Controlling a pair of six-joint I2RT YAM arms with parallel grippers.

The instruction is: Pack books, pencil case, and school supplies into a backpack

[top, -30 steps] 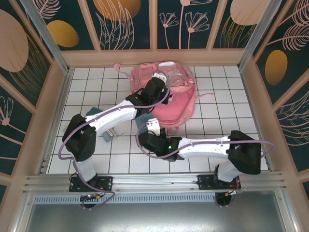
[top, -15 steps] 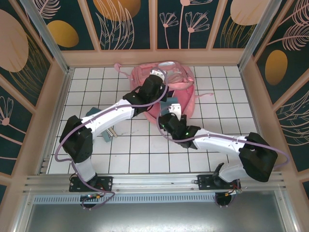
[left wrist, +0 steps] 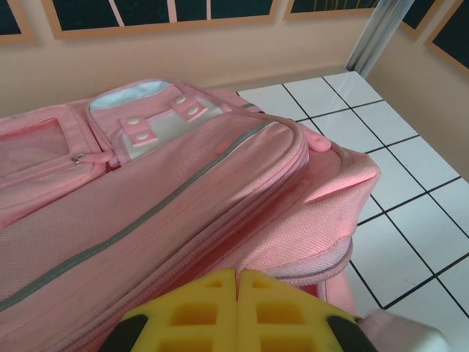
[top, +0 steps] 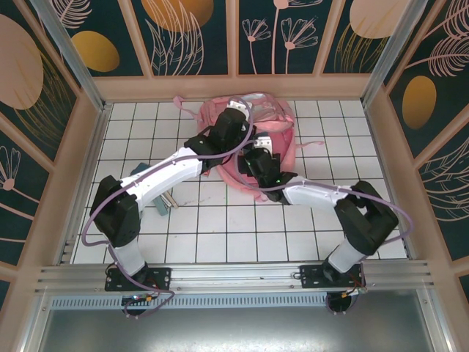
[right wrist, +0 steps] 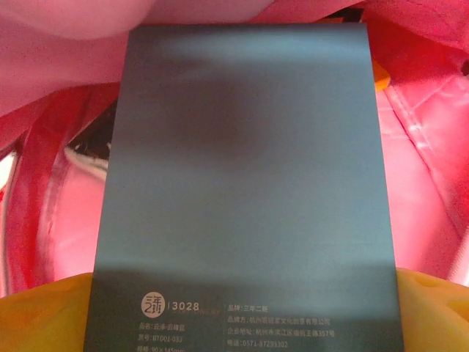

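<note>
The pink backpack (top: pixel 277 123) lies at the back of the tiled table. My left gripper (top: pixel 237 117) is shut on a fold of its fabric at the zipped opening, and the left wrist view shows the yellow fingertips (left wrist: pixel 212 308) pressed together against the backpack (left wrist: pixel 146 213). A small plain teal book (right wrist: pixel 245 183) is held in my right gripper (right wrist: pixel 242 326), a yellow pad at each lower corner. The book's far end reaches into the backpack's red-pink inside (right wrist: pixel 432 183). From above, the right gripper (top: pixel 258 158) is over the backpack's middle.
Loose school supplies lie on the left tiles under the left arm: a teal piece (top: pixel 139 173), a narrow grey-teal oblong (top: pixel 162 208) and thin tan sticks (top: pixel 170 199). Wooden walls enclose the table on three sides. A pink strap (top: pixel 311 144) trails right of the backpack.
My right arm has swung from the front middle of the table up to the backpack, carrying the teal book into the opening. The left gripper has kept its hold, shifting slightly back.
</note>
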